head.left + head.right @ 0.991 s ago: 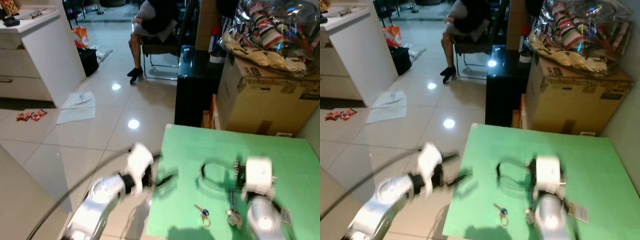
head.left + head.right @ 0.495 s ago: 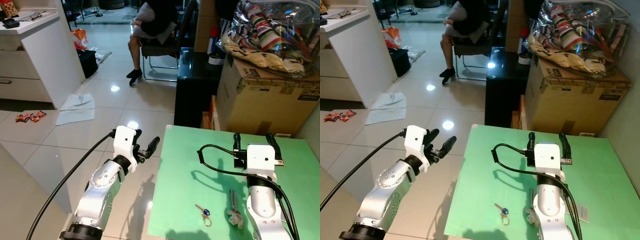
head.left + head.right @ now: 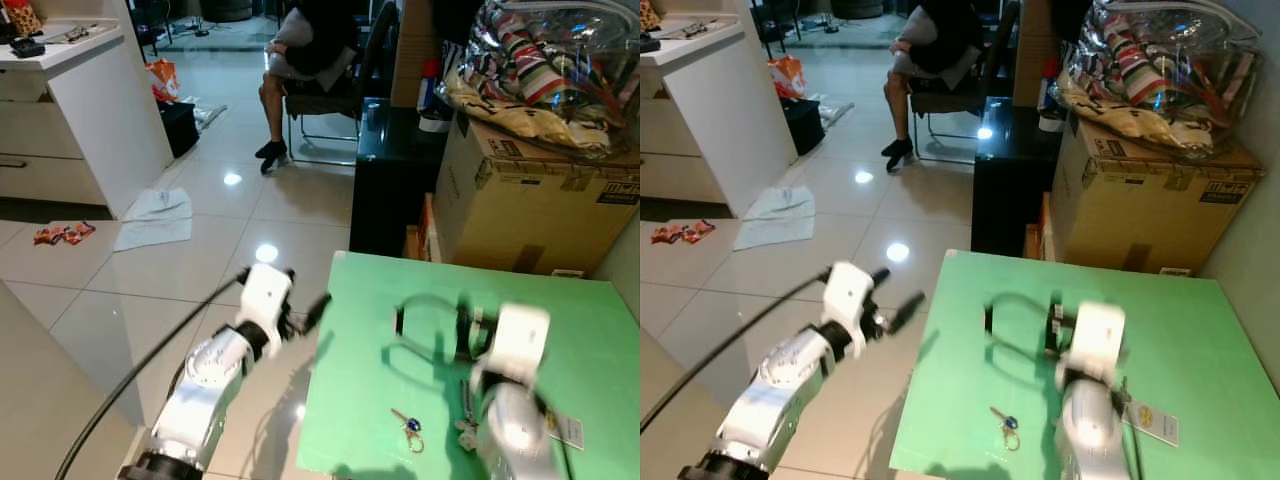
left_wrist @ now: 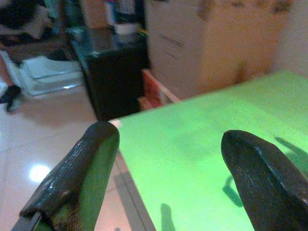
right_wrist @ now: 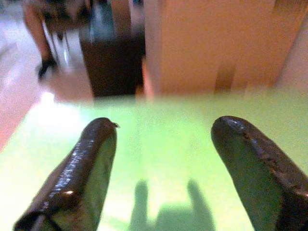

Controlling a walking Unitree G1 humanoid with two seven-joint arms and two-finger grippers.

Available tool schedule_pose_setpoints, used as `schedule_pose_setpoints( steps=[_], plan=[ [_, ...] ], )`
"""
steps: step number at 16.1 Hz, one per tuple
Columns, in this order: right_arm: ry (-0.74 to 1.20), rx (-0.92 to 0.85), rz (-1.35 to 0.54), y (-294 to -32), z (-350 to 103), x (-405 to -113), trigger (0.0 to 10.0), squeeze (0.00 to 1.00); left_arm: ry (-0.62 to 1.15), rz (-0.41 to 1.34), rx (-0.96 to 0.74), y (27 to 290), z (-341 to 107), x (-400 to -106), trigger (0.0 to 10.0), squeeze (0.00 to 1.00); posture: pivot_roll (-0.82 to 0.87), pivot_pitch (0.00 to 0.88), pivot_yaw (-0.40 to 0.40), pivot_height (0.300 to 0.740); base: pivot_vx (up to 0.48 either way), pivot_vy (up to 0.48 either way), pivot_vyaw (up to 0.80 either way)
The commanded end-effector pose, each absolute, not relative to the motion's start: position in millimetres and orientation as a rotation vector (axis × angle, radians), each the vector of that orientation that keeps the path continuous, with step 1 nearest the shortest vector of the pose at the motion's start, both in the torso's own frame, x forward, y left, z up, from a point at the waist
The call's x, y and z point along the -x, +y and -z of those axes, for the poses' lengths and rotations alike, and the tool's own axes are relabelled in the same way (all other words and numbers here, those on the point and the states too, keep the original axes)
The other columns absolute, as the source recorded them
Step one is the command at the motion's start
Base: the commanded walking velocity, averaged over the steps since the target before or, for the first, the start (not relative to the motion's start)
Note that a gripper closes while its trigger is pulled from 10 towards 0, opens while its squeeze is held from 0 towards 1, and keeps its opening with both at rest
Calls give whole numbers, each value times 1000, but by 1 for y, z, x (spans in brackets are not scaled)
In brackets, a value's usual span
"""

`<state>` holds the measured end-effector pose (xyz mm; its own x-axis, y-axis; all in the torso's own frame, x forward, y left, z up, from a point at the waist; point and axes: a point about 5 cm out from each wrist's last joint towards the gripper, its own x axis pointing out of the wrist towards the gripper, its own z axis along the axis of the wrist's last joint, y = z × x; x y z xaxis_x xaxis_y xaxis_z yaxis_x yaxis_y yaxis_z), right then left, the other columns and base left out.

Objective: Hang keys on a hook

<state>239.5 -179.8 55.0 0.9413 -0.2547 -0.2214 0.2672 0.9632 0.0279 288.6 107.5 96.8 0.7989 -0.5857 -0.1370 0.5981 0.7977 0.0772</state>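
Through the right wrist camera I see the right end effector point(image 5: 163, 168) with its two black fingers point(image 5: 84, 168) spread wide, nothing between them. Below lies the green tabletop point(image 5: 159, 144), where the fingers cast a soft shadow. Past its far edge stand a brown cardboard box point(image 5: 211, 43) and a dark cabinet point(image 5: 113, 62), both blurred.
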Motion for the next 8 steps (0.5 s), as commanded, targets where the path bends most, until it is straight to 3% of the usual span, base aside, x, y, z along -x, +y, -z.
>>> schedule_pose_setpoints(
  steps=[1, 3, 7, 8],
  plan=[
    [303, -130, 259, -178, -44, -236, 0, 0, 106, 685, -170, 105, -97, -286, 10000, 0, -173, 8, 48, 740, 0, 0, 0],
    [414, -203, 245, -174, -27, -227, 0, 0, 127, 702, -200, 108, -93, -285, 10000, 0, -175, 15, 53, 740, 0, 0, 0],
    [585, -88, 260, -181, -8, -214, 0, 0, 170, 814, -198, 108, -91, -275, 10000, 0, -169, 34, 55, 740, 0, 0, 0],
    [623, -44, 273, -185, -4, -210, 10000, 1000, 171, 819, -199, 109, -91, -274, 10000, 0, -166, 38, 55, 740, 0, 0, 0]
  ],
)
